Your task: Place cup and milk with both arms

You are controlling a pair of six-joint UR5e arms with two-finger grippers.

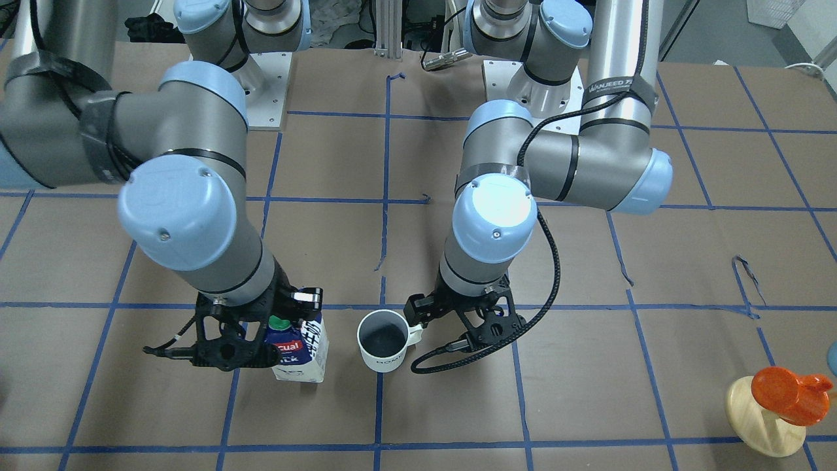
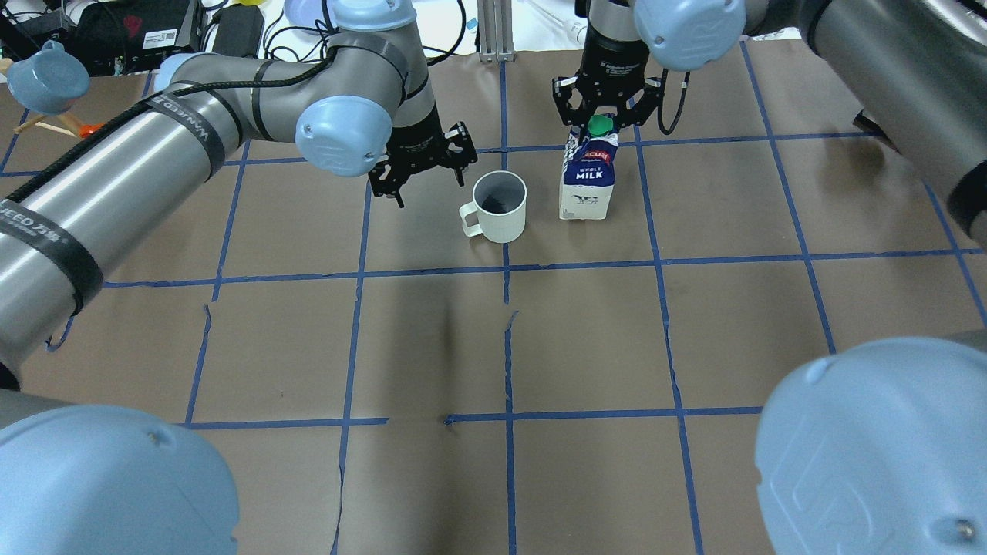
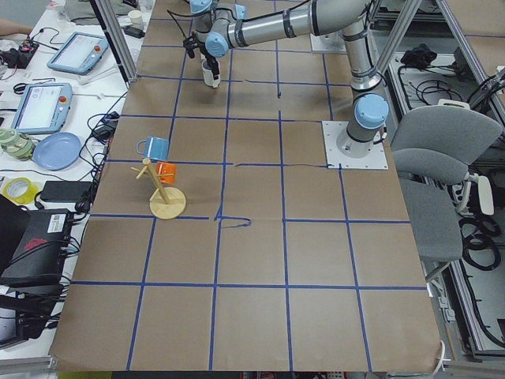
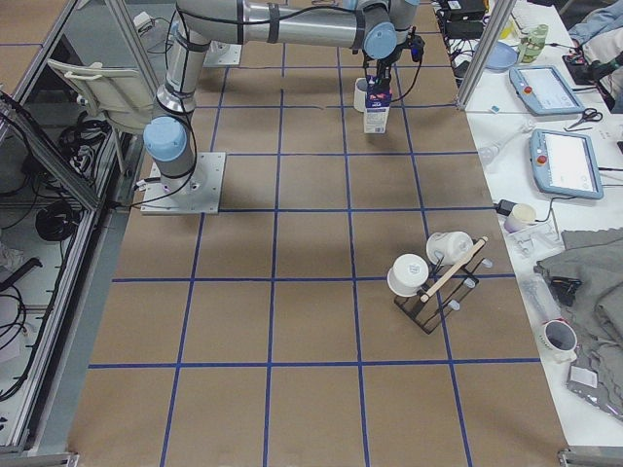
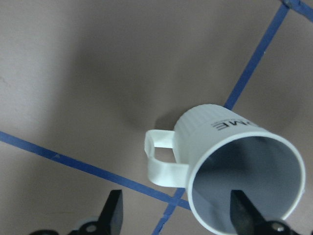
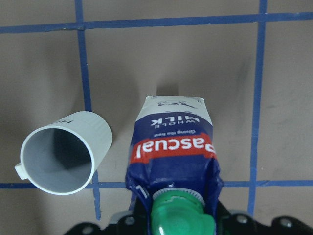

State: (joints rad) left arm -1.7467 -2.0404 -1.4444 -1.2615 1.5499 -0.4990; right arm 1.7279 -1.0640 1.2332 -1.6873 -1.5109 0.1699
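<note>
The white cup [image 2: 500, 206] stands upright on the brown paper, its handle toward my left gripper [image 2: 428, 187]. That gripper is open and empty, just beside the cup and apart from it. In the left wrist view the cup [image 5: 230, 161] lies below, with the handle and near rim between the open fingers [image 5: 113, 215]. The milk [image 2: 588, 171] stands upright to the cup's right. My right gripper [image 2: 607, 116] holds the milk, its jaws closed on either side of the carton's gabled top and green cap [image 6: 181, 215]. The front view shows the cup [image 1: 382, 340] and the milk [image 1: 302, 350] side by side.
A wooden stand carrying an orange cup [image 1: 785, 396] and a blue cup [image 2: 46, 73] sits toward my left table end. A black rack with white cups [image 4: 433, 277] sits toward my right end. Blue tape lines grid the brown paper [image 2: 509, 347].
</note>
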